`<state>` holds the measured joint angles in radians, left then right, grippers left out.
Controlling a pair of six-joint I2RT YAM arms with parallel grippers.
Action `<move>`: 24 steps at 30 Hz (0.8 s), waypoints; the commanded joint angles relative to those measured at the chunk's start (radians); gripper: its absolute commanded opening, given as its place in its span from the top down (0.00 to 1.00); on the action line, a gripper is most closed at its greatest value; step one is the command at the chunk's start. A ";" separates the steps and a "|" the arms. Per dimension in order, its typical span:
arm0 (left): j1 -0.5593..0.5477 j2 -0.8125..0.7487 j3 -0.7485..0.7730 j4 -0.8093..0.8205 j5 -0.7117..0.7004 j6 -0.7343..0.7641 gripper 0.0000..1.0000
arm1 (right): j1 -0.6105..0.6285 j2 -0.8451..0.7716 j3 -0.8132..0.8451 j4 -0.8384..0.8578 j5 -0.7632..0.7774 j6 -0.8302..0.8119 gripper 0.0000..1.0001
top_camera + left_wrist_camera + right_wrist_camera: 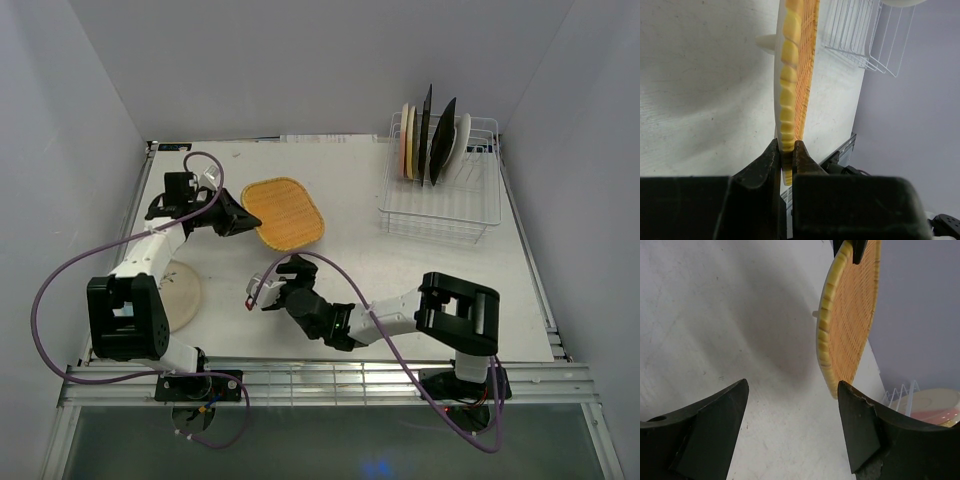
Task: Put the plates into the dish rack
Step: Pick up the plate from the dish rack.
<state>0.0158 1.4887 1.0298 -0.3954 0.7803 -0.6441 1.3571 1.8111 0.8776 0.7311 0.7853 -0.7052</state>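
Now, round cream plate (pixel 182 295): closest to us, lying flat on the table (pixel 400 290), far left of the dish rack (pixel 440 226). The left arm (pixel 150 255) hides part of it. It looks like it waits its turn.
right claw (pixel 792 385): wide open, with nothing in it. It points at the orange plate (pixel 283 212), left of the dish rack. I think it is set that way to take the plate.
left claw (pixel 786 145): pinched tight on one edge of the orange plate, so the plate does not slip.
orange plate: held up off the table, well left of the dish rack and not in it yet.
dish rack: farthest away. Several plates (pixel 430 140) stand on edge between its wires, which keep them up. Its near part has room for more.
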 commanded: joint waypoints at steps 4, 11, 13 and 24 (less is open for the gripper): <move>-0.042 0.016 0.102 -0.123 0.102 0.095 1.00 | 0.000 0.049 0.069 0.133 0.066 -0.125 0.24; -0.079 0.050 0.116 -0.174 0.109 0.152 1.00 | 0.000 0.103 0.093 0.192 0.103 -0.195 0.28; -0.091 0.056 0.119 -0.191 0.109 0.168 1.00 | 0.000 0.114 0.095 0.206 0.112 -0.211 0.32; -0.116 0.070 0.122 -0.203 0.129 0.179 1.00 | 0.000 0.109 0.084 0.252 0.135 -0.244 0.84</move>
<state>-0.0948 1.5696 1.1110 -0.6212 0.8322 -0.4866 1.3579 1.9335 0.9348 0.8898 0.8955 -0.9234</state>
